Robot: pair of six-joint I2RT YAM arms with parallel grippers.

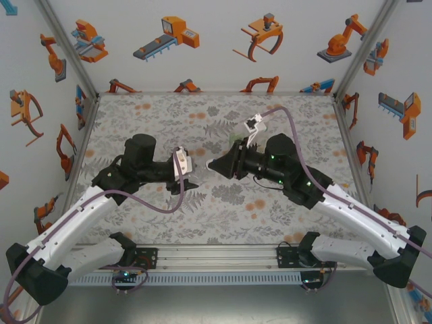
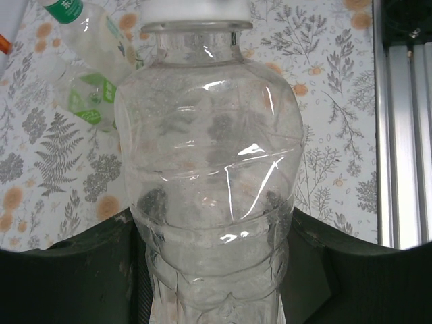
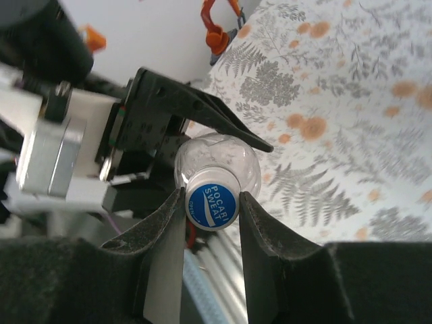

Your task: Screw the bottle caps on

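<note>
Right wrist view: the right gripper (image 3: 211,202) has its two black fingers (image 3: 165,229) clamped on a blue-topped cap (image 3: 212,206), one finger on each side, with the cap's white lettering turned to the camera. The cap sits on the neck of a clear bottle (image 3: 219,158), whose rounded shoulder shows just behind it, in front of the flowered table (image 3: 351,101).

In the left wrist view, the left gripper (image 2: 212,270) is closed on the lower body of the same bottle, a dark finger touching the plastic on either side. The neck points away from the camera, and the cap's pale side shows at the far end. Beyond the held bottle, a second bottle (image 2: 91,74) with a green-and-white label lies tilted on the table. A metal rail (image 2: 405,135) runs along the table's near edge at the right of this view.

From the top external camera, the two arms meet over the middle of the table, well away from every edge, with the two grippers almost tip to tip. The bottle they share lies in the short gap between them, held by the body on the left and by the cap on the right. The plastic is too clear to make out from above.
</note>
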